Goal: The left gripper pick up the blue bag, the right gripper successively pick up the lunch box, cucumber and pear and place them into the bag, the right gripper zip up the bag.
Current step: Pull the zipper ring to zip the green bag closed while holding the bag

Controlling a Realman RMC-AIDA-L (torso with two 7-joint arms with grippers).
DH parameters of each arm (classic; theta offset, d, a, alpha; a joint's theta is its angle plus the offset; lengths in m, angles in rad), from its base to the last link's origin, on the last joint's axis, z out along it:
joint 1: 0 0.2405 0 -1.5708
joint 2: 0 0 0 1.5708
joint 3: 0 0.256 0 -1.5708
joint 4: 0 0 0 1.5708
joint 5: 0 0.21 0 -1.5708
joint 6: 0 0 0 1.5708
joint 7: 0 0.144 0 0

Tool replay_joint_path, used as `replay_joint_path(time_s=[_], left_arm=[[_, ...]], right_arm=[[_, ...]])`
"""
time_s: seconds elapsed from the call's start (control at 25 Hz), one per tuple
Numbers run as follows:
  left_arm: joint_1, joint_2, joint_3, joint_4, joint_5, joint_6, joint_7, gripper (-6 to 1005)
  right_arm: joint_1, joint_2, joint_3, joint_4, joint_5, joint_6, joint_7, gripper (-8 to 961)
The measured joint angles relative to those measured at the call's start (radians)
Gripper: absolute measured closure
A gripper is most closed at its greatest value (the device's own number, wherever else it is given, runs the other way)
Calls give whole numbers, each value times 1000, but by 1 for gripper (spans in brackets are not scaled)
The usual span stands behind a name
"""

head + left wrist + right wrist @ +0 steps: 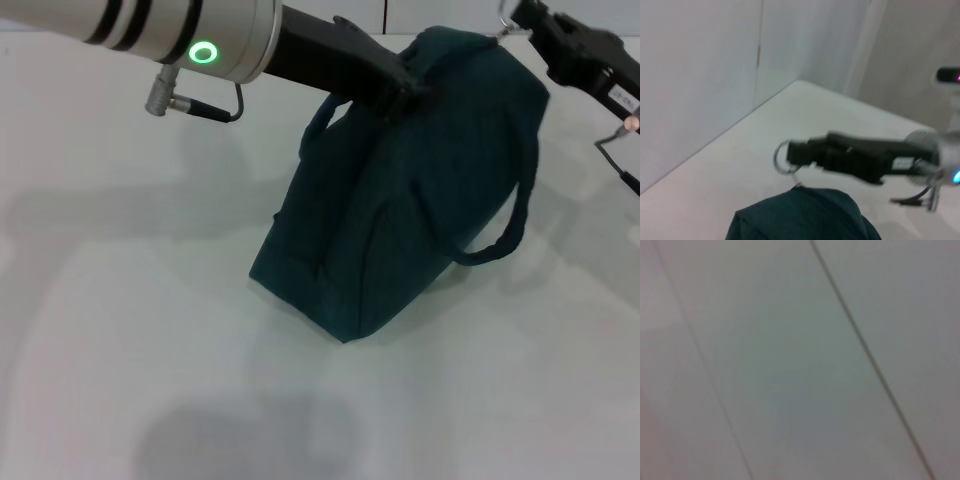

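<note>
Left gripper (400, 85) atop blue bag (400, 230), seemingly clamped.

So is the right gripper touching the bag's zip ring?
Touching. In the left wrist view the right gripper has its fingertips clamped on the ring zip pull above the blue bag.

You get soft, even overhead light; the blue bag (400, 200) casts faint shadows on the table (120, 300). Both wrist views are blurred.

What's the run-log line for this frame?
phase: zipping | left gripper: holding blue bag top | right gripper: on ring pull | bag: closed, tilted
</note>
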Motion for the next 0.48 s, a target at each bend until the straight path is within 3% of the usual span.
replay_joint_path(time_s=[0.24,0.48], left_arm=[[30,0,-53,3,-145,4,81,938],[38,-2,-67,-13,-170,-5,116,938]], right_arm=[[-11,-2,0,65,6,70,1,938],[-21,0,-2,88,6,90,2,900]])
